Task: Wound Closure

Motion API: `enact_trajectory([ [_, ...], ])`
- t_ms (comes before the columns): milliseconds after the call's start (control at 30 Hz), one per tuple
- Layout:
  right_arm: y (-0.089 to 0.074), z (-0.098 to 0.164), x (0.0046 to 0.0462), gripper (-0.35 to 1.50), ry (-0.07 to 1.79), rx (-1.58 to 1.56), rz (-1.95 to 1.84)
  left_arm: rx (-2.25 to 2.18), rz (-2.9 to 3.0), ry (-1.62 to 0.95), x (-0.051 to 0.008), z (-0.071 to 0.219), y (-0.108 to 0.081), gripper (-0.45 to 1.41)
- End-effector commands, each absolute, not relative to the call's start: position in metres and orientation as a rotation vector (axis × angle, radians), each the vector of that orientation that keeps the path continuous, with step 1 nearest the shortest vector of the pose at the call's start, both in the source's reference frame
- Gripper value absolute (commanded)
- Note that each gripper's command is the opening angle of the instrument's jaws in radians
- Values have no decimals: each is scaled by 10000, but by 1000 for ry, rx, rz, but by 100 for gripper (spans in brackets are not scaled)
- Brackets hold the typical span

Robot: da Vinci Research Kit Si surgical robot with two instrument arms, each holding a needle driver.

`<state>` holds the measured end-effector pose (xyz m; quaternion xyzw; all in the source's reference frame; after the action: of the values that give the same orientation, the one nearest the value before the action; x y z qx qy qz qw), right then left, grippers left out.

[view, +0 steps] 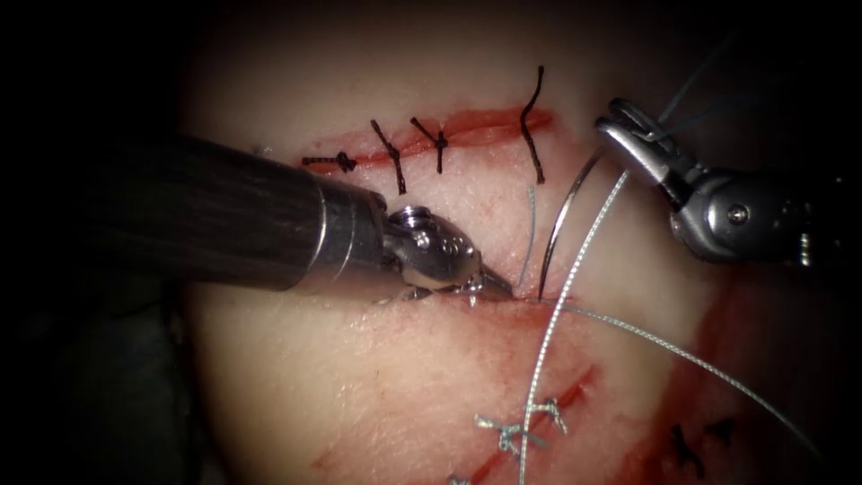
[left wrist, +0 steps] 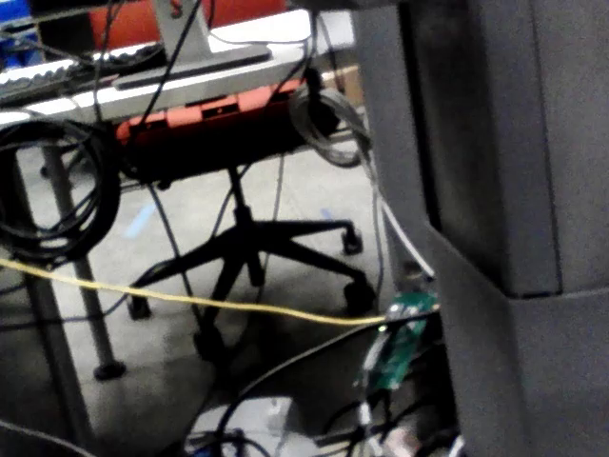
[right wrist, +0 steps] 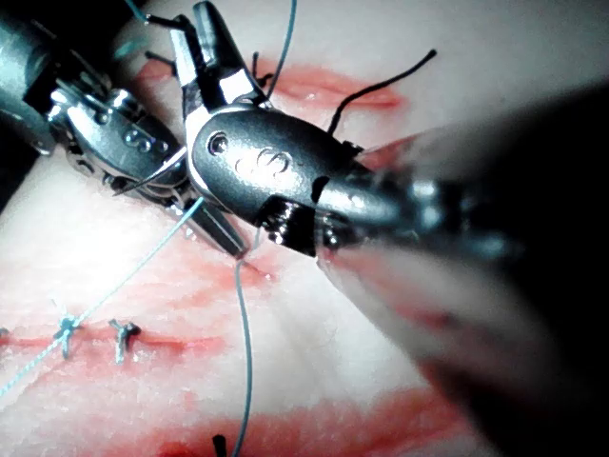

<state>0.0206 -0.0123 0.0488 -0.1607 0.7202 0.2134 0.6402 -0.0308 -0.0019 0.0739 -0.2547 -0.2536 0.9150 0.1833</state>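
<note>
The curved needle [view: 561,216] stands up from the tissue [view: 404,377], its point sunk in at the middle cut [view: 541,299]. My right tool [view: 618,130] comes in from the upper right, jaws open beside the needle near its tail end. My left tool [view: 494,286] lies low on the left side, its jaws closed on the tissue edge just left of where the needle enters. Braided grey thread [view: 575,269] runs down past the needle, and a finer strand [view: 682,350] trails off right. The right wrist view has the right tool [right wrist: 205,48], the left tool [right wrist: 95,124] and thread [right wrist: 243,343].
Black stitches [view: 440,144] close an upper cut and grey knots [view: 521,427] a lower one. A short loose thread end [view: 530,233] stands beside the needle. Red fluid [view: 700,386] stains the right side. The left wrist view takes in a chair [left wrist: 247,248] and cables.
</note>
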Motion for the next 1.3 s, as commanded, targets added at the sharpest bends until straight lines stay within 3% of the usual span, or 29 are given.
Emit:
enact_trajectory([
  [33,-120,492,216,-35,1649,-364,477,-706,2610,-722,-313,746,-17,-45],
  [500,-111,510,226,-35,1654,-500,264,-633,2642,-958,-308,756,-24,-45],
  [833,-115,541,225,-35,1641,-511,123,-716,2265,-1238,-308,760,-15,-45],
  [1300,-124,579,220,-35,1574,-481,31,-797,2080,-1311,-296,765,-3,-45],
])
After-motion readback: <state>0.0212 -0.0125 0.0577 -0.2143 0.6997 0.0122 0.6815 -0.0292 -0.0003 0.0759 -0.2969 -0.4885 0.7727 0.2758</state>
